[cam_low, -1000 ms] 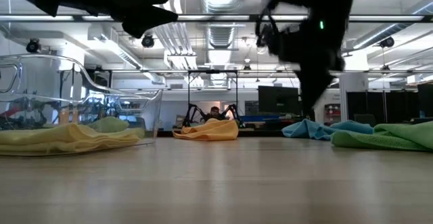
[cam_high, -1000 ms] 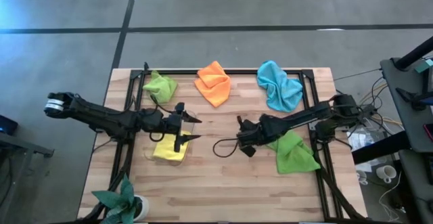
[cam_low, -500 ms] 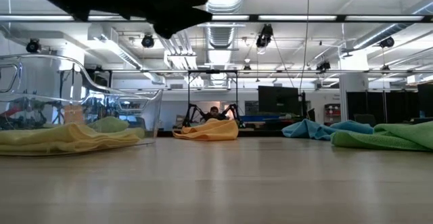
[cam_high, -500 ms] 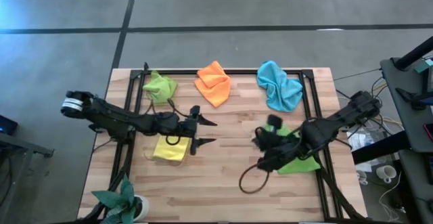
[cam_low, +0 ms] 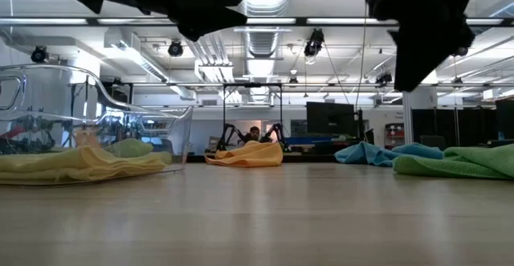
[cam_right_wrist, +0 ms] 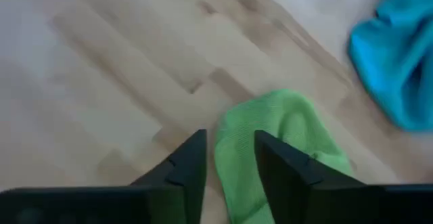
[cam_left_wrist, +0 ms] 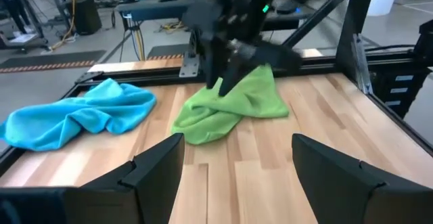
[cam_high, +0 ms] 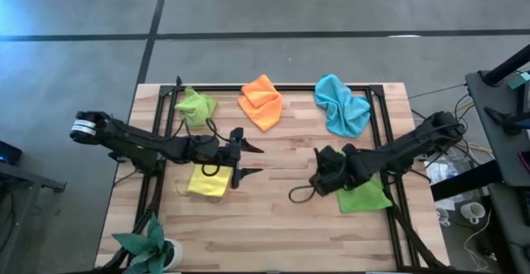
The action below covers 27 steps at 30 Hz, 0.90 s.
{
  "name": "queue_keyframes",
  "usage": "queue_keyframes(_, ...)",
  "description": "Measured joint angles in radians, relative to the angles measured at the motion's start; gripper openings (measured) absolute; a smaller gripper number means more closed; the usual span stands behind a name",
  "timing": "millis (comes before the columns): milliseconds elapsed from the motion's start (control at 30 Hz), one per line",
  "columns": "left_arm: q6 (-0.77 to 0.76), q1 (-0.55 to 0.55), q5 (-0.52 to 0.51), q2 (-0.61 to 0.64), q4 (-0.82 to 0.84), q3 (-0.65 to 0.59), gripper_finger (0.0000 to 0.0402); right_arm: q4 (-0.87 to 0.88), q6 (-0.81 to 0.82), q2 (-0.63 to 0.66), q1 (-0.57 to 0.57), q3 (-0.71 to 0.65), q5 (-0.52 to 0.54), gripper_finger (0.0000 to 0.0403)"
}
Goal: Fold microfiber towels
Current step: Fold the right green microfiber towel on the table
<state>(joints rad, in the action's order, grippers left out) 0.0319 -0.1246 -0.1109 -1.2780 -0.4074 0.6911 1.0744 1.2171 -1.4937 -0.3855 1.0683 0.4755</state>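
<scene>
Darker green towel (cam_high: 362,193) — lain crumpled at the right side of the tabletop (cam_high: 273,233), near its right edge. A corner is drawn up toward the tabletop's middle, and in the right wrist view that green tip (cam_right_wrist: 270,136) is seen between the 2 dark fingers (cam_right_wrist: 183,166). The cloth's long axis is judged to run from this raised corner outward toward the right edge.

Right claw (cam_high: 330,175) — set over that inner corner, partly open and empty, well above the cloth. The placement is judged to serve a fold across the cloth.

Yellow towel (cam_high: 207,183) — lain as a compact rectangle at left of centre. Left claw (cam_high: 251,161) — held spread wide and empty just beside it, pointed toward the right arm.

Lime green (cam_high: 196,105), orange (cam_high: 262,101) and light blue (cam_high: 341,105) towels — 3 bunched heaps along the far edge, untouched.
</scene>
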Motion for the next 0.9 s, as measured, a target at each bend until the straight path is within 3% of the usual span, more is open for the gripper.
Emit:
queue_keyframes(133,-0.011,0.000,0.000,0.023,0.006,-0.021,0.0258,-0.078,0.074,0.000,0.047,-0.079,-0.064,0.0166)
queue_keyframes(300,-0.019,0.000,0.000,0.042,0.008,-0.048,0.0258,-0.262,0.090,-0.024,0.073,-0.153,-0.111,0.0178)
queue_keyframes(600,-0.021,0.000,-0.001,0.054,0.006,-0.052,0.0258,-0.271,0.104,-0.171,0.103,-0.171,-0.144,0.0176)
queue_keyframes(767,-0.021,0.000,-0.001,0.058,0.007,-0.056,0.0258,-0.282,0.063,-0.220,0.115,-0.170,-0.148,0.0152)
queue_keyframes(900,-0.017,0.000,-0.001,0.059,0.007,-0.056,0.0258,-0.312,-0.014,-0.217,0.127,-0.174,-0.135,0.0089)
